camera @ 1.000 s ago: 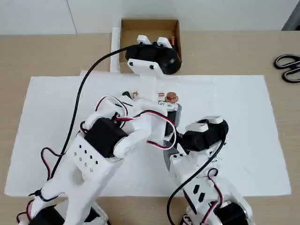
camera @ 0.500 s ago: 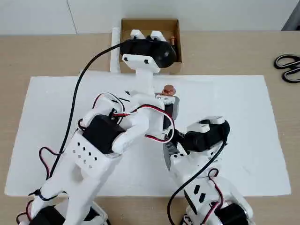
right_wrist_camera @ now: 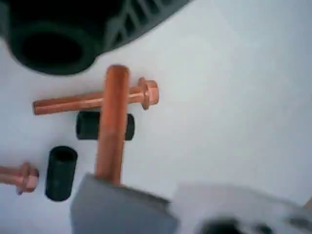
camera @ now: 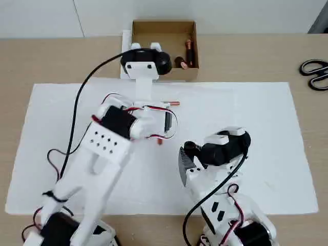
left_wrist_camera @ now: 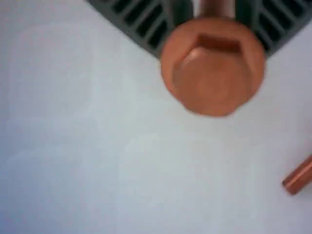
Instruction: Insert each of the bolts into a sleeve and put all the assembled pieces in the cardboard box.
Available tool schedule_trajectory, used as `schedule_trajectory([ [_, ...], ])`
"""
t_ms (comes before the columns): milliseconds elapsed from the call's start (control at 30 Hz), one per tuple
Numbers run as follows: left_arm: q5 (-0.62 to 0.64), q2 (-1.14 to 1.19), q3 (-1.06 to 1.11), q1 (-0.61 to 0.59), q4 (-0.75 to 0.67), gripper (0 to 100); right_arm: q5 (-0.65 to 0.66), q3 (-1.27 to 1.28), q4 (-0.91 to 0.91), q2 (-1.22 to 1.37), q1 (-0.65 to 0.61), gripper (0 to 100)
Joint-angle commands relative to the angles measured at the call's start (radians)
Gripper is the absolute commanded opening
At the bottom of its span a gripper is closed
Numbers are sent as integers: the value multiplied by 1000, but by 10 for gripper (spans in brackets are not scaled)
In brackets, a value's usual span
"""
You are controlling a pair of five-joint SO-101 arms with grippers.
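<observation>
Between the left fingers [left_wrist_camera: 139, 19], top of the left wrist frame: held bolt [left_wrist_camera: 213, 68], clamped on the shank, hex head sticking out past the tips. My read: gripped on the shank so an end is free for a sleeve. Loose bolt tip [left_wrist_camera: 297, 180] at lower right of that frame, on the sheet, apart from the head.

Right fingers [right_wrist_camera: 141, 19], upper left of the right wrist frame: holding a sleeve. Below them, parts lie on the sheet:
- flat bolt [right_wrist_camera: 73, 103], head to the right
- near sleeve [right_wrist_camera: 85, 126], just beside it
- second sleeve [right_wrist_camera: 61, 173], lower left
- edge bolt [right_wrist_camera: 22, 178], at the left edge

A copper shank [right_wrist_camera: 113, 112] crosses in front of the near sleeve, coming out of a blurred grey part at the bottom edge. Probably the left arm's bolt, can't confirm. If so, it's brought near the sleeves for insertion.

High view: white sheet [camera: 256, 143] covers mid-bench [camera: 51, 56], likely to stop parts rolling. Cardboard box [camera: 154, 33] top centre, just past the sheet's far edge, so drop-off is a short reach. Assembled pieces [camera: 180, 63] lie at its right side. Judging by that, part done: three sleeves and several bolts not yet boxed. Scissors [camera: 315, 72] far right, well apart.
</observation>
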Motion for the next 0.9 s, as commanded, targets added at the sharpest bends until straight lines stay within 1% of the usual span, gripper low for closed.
schedule_trajectory([
  [0, -9, 77, 12, -6, 0, 6, -6, -8, -28, -8, 2, 3],
  [267, -9, 319, 22, -5, -3, 6, -6, -8, -27, -8, 1, 3],
  [367, -9, 376, 24, -5, -43, 6, -6, -8, -27, -8, 1, 3],
  [533, -6, 439, 22, -5, -78, 6, -6, -9, -24, -8, 1, 3],
  [867, -6, 514, 21, -9, -95, 8, -6, -9, -24, -8, 1, 3],
])
